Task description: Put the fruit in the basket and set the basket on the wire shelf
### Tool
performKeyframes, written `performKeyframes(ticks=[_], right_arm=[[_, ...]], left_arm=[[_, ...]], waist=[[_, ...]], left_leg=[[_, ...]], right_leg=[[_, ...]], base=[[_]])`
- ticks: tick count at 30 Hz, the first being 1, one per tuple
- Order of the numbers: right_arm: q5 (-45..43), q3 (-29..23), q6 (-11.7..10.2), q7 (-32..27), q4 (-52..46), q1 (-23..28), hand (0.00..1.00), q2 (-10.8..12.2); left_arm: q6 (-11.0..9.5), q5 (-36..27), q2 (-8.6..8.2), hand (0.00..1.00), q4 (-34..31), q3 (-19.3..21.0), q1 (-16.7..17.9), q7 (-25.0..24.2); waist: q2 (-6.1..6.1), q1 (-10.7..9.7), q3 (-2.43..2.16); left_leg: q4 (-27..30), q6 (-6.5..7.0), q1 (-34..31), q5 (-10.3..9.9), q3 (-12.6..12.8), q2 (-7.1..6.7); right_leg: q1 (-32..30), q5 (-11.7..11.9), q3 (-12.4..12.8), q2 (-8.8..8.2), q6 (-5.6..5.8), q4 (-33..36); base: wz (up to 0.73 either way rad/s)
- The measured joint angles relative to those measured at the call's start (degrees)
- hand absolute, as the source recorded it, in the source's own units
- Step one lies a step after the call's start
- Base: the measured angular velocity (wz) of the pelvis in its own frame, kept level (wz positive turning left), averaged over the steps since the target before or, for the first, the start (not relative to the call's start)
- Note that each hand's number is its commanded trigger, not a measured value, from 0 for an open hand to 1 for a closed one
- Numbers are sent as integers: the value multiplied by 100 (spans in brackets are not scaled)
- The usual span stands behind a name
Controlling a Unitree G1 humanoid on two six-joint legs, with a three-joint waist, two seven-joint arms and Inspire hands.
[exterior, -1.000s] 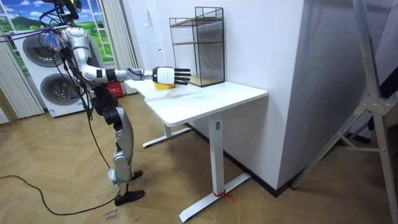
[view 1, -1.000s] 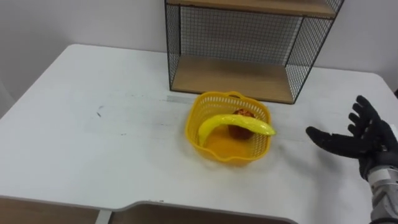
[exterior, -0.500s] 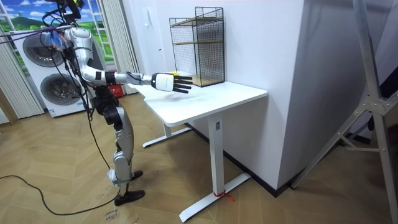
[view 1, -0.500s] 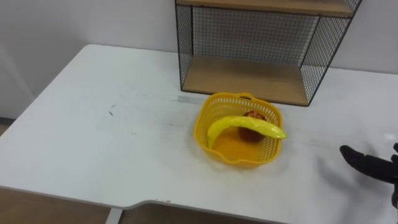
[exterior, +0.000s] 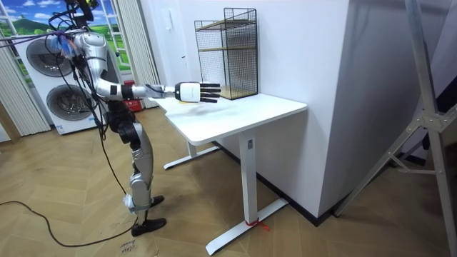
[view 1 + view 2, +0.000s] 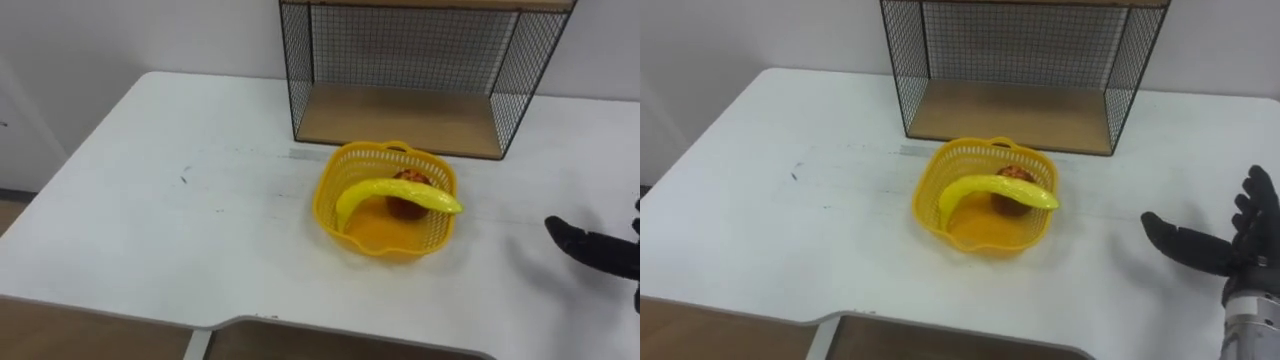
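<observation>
Basket (image 6: 392, 246), yellow plastic, sits on white table (image 6: 170, 230) just in front of wire shelf (image 6: 400, 120), not on it. Inside: banana (image 6: 395, 193) laid across a reddish fruit (image 6: 410, 182). Right hand (image 6: 1238, 252) hovers apart to basket's right, fingers straight & spread, holding nothing.

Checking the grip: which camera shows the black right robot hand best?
Right eye view: the black right robot hand shows thumb and straight fingers. Left eye view crops it at the edge; room view shows it from afar.

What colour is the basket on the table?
The basket is yellow, clearest in the left eye view.
</observation>
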Motion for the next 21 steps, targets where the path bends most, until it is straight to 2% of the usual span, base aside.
performKeyframes(ticks=[4, 6, 7, 8, 9, 13, 17, 21], right_arm=[[-63, 61, 1, 161, 3, -51, 0, 1], [-79, 250, 1, 183, 2, -168, 0, 4], [-90, 276, 1, 216, 3, -195, 0, 7], [-125, 337, -1, 260, 3, -255, 0, 13], [-119, 414, -1, 282, 2, -323, 0, 19], [62, 442, -105, 271, 2, -484, 0, 111], [159, 450, -147, 282, 18, -537, 0, 288], [252, 586, -146, 291, 58, -537, 0, 388]], left_arm=[[4, -20, -2, 0, -100, -421, -79, -635], [8, -18, -2, 0, -174, -739, -120, -1045], [8, -18, -2, 0, -214, -827, -123, -1147], [8, -18, -5, 0, -302, -973, -124, -1325], [8, -27, -7, 0, -344, -1129, -130, -1504], [9, -380, -19, 0, -350, -1519, -131, -2097], [27, -585, -198, 0, -330, -1771, -131, -2667], [147, -588, -354, 0, -241, -2096, -130, -3197]], waist=[[-32, -11, 0], [-56, -40, -7], [-80, -87, 4], [-134, -118, 36], [-175, -143, 41], [-223, -171, 14], [-212, -297, 20], [-163, -365, 41]], left_leg=[[-30, 10, 3, 13, 26, -39], [-46, 11, 7, 15, 30, -40], [-49, 11, 7, 15, 30, -40], [-52, 11, 6, 15, 26, -40], [-43, 11, 10, 14, 60, -31], [-19, 22, 10, 5, 155, 21], [-53, 32, 40, -1, 156, 16], [-142, 27, 102, 3, 161, 22]], right_leg=[[-34, -1, 73, -6, -1, 2], [-41, 0, 83, -5, -1, 3], [-42, 0, 80, -6, -1, 3], [-39, 0, 79, -5, -1, 12], [-58, 0, 115, -3, -1, 20], [-53, 19, 150, -6, 14, 20], [-52, 26, 145, -13, 25, 15], [-47, 26, 139, -9, 26, 14]], base=[[-4], [0], [0], [0], [-8], [-12], [-2], [0]])
